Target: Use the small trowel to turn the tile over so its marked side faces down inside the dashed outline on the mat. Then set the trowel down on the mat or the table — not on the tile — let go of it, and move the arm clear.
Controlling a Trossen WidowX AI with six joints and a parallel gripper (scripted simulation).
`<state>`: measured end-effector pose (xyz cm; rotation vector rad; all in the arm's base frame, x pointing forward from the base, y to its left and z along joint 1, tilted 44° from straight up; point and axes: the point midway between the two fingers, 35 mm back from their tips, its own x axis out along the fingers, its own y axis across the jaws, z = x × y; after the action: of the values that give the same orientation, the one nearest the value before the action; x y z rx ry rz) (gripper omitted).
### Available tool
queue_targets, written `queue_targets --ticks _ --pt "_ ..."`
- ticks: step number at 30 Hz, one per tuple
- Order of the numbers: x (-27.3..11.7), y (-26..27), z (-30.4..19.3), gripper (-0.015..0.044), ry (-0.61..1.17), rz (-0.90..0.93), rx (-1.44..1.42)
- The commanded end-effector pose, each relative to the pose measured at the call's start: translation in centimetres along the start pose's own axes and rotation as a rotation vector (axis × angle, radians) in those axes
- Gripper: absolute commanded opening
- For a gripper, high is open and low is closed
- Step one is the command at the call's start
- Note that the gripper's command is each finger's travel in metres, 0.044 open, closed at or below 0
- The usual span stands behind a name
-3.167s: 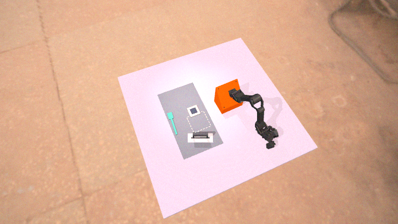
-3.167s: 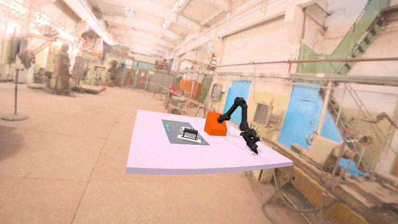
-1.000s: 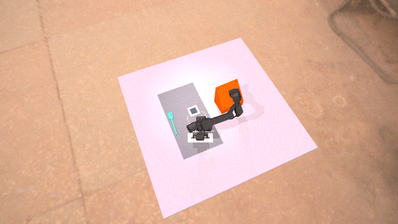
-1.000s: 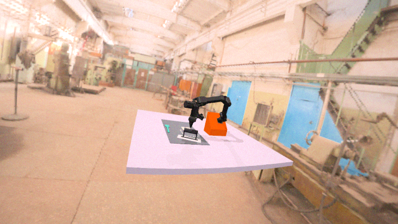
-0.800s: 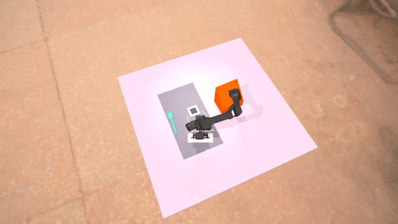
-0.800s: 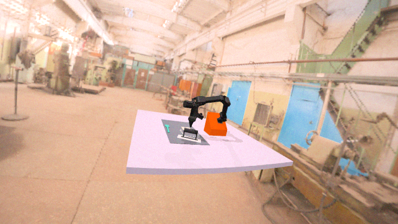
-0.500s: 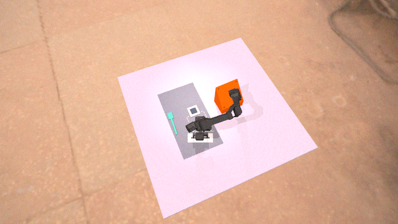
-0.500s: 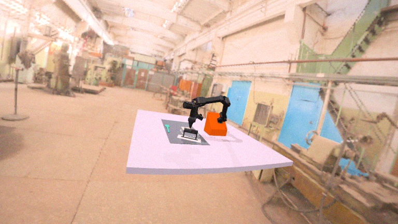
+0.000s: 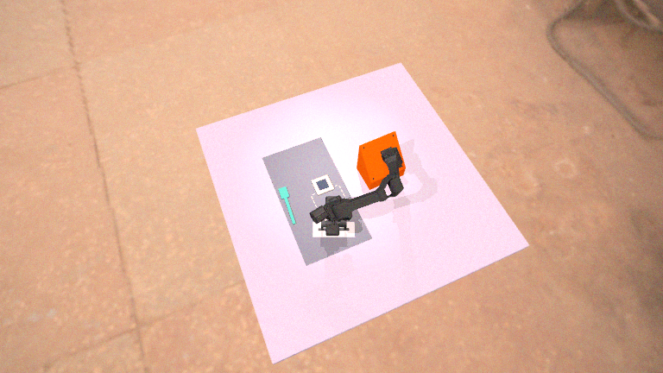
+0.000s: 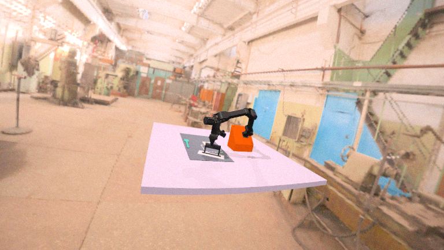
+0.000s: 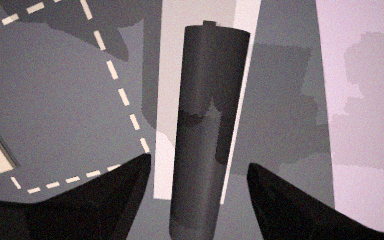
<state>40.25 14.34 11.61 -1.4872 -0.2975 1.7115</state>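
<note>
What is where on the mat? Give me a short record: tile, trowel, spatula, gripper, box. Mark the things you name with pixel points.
tile: on mat (image 9: 293,163) (image 10: 193,139) (image 11: 35,100), dark square up, beside outline (image 9: 313,197) (image 11: 112,70); not turned over
tile (image 9: 322,184) (image 10: 204,143) (image 11: 4,163): no tool touching it
trowel (image 9: 317,232) (image 10: 201,152) (image 11: 200,150): on mat, black handle up
spatula (image 9: 288,205) (image 10: 186,143): teal, flat on mat
gripper (image 9: 332,227) (image 10: 212,143) (image 11: 199,165): open, fingers either side of handle
box (image 9: 374,163) (image 10: 240,142): orange, off mat

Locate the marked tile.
Top view: the tile lies on the gray mat, right of the teal flat-bladed tool and left of the orange block.
</note>
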Motion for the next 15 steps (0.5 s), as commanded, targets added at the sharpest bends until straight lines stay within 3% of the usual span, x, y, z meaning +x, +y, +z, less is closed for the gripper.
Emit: queue_targets --ticks 1,5,10,15 --pt "1.14 0.36 0.16 0.027 -0.009 0.008 0.009" --pt "1.37 0.37 0.18 0.027 -0.009 0.008 0.009" --pt "1.37 0.37 0.18 0.0139 -0.009 0.008 0.009" --pt "1.37 0.37 0.18 0.013 -0.009 0.008 0.009"
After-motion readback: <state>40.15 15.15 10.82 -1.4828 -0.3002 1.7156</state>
